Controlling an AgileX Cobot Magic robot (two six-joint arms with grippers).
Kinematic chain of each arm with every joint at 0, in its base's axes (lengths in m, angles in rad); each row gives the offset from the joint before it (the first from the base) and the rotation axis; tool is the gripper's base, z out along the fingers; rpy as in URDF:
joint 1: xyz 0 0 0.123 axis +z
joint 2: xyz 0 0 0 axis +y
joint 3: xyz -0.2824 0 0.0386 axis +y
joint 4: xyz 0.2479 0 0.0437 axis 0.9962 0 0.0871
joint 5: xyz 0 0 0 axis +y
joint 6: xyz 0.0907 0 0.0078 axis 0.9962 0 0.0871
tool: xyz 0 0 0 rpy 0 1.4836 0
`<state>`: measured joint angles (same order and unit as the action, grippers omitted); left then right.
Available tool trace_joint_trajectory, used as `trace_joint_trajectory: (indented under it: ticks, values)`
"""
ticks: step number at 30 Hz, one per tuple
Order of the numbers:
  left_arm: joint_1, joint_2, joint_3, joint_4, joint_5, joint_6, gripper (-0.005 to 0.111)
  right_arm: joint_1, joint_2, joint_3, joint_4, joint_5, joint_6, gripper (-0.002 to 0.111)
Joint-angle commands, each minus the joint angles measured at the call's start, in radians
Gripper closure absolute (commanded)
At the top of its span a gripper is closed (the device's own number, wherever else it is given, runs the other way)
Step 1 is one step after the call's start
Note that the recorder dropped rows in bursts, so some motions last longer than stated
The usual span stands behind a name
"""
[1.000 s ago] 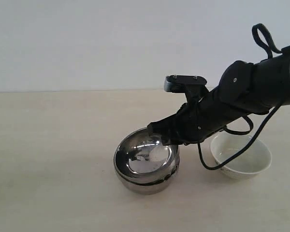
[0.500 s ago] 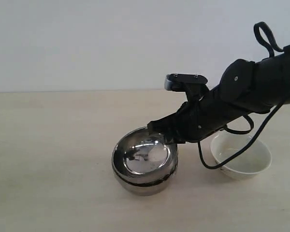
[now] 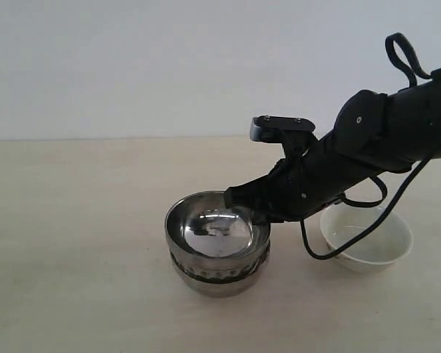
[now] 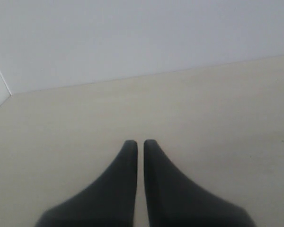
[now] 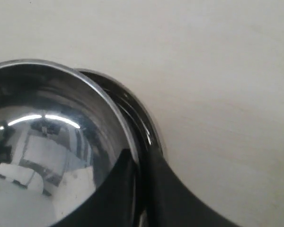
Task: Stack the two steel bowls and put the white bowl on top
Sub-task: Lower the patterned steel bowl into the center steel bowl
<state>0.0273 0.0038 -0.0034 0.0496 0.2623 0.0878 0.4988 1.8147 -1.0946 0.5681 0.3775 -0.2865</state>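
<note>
Steel, mirror-bright: the smooth upper bowl (image 3: 214,234) sits nested in the ribbed lower bowl (image 3: 217,275), a little off-centre, on the table (image 3: 73,243). I see my right claw (image 3: 254,214) clenched on the upper bowl's rim, one finger inside, one outside. The cream-white bowl (image 3: 367,248) stands upright near the stack. My left claw (image 4: 139,144) is pinched closed on nothing.

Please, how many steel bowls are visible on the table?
2. The upper steel bowl, its rim gripped by the right pincer, sits inside the lower steel bowl, beside the white bowl. No others show.
</note>
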Motion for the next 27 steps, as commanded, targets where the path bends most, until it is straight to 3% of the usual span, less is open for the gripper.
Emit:
trace_joint_trajectory:
  ticks: [1,7,14,17,19,27]
  values:
    - [0.003,-0.004,0.003,-0.008,-0.008,-0.01,0.103,-0.002,-0.012,0.001,-0.002,0.011,0.008,0.101]
    - [0.003,-0.004,0.003,-0.008,-0.008,-0.01,0.103,-0.002,-0.011,0.001,-0.002,0.015,0.008,0.067]
    - [0.003,-0.004,0.003,-0.008,-0.008,-0.01,0.103,-0.002,-0.012,0.001,-0.013,0.019,0.008,0.067]
    - [0.003,-0.004,0.003,-0.008,-0.008,-0.01,0.103,-0.002,-0.028,0.001,-0.028,0.003,0.008,0.077]
    - [0.003,-0.004,0.003,-0.008,-0.008,-0.01,0.103,-0.002,-0.049,0.001,-0.028,0.004,0.006,0.106]
    - [0.003,-0.004,0.003,-0.008,-0.008,-0.01,0.103,-0.002,-0.069,0.001,-0.043,0.054,0.012,0.108]
